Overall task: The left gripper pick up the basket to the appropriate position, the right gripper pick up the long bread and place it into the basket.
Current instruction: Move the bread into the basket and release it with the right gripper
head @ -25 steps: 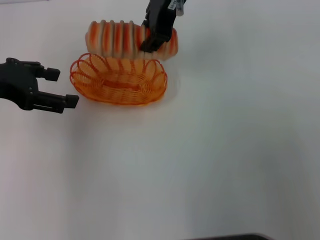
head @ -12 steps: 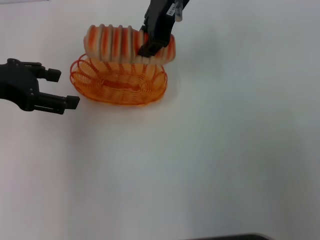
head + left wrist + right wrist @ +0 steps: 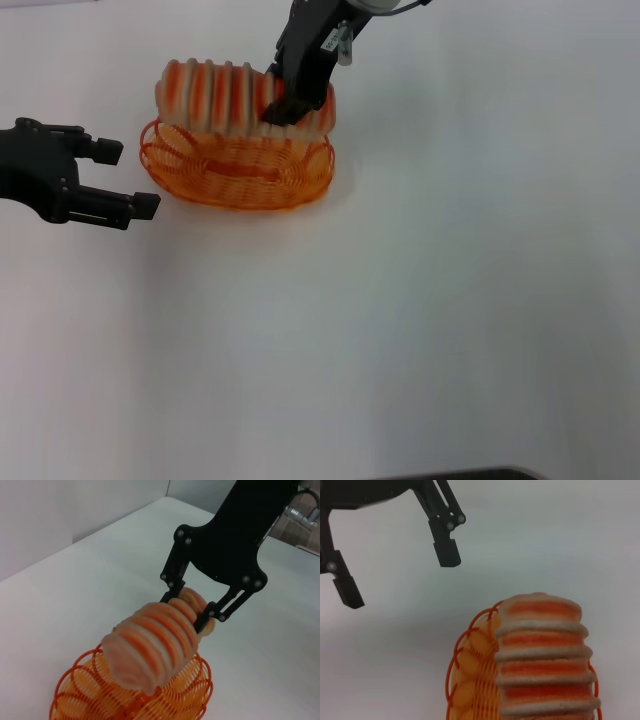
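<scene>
I have the right claw [image 3: 283, 108] clamped on the long bread [image 3: 230, 95], its two black fingers pinching the loaf near the end that lies toward my right side. From the left wrist view the same claw [image 3: 187, 611] comes down from above, one finger on each flank of the loaf [image 3: 155, 642]. The bread hangs level over the basket [image 3: 238, 170], lengthwise along it, overhanging the back rim; I cannot tell whether its underside touches the wire. The right wrist view looks down the ridged loaf [image 3: 545, 655] with the basket [image 3: 470, 670] beneath and beside it.

The basket sits on the white desk [image 3: 400, 320]. My left claw [image 3: 128, 178] is parked just beside the basket's left end, resting apart from the wire, fingers spread wide and gripping nothing. The right wrist view shows it [image 3: 400, 572] open over bare desk.
</scene>
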Robot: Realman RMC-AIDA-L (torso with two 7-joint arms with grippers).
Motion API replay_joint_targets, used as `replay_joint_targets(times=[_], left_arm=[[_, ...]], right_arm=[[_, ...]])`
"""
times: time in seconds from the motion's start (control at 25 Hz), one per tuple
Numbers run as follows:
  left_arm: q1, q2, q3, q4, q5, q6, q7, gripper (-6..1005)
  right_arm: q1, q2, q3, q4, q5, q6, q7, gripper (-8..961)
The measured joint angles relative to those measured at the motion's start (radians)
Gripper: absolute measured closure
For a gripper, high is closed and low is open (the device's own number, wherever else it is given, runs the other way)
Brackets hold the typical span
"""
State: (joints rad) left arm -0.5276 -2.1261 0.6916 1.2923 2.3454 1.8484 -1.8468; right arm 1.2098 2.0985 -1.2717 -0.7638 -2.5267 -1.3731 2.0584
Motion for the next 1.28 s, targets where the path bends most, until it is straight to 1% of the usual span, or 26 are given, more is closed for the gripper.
replay_joint_targets(times=[0.92,1.28], left_arm=[[0.000,-0.002,0.001,-0.005,0.003,-0.008,0.003,109],[0.000,-0.003,0.002,-0.005,0.005,-0.008,0.003,110]], right_arm=[[-0.018,0.001,-0.025,0.103,0.058,0.101,-0.043,508],[-0.021,0.002,-0.026,0.125,0.066,0.111,-0.049,507]])
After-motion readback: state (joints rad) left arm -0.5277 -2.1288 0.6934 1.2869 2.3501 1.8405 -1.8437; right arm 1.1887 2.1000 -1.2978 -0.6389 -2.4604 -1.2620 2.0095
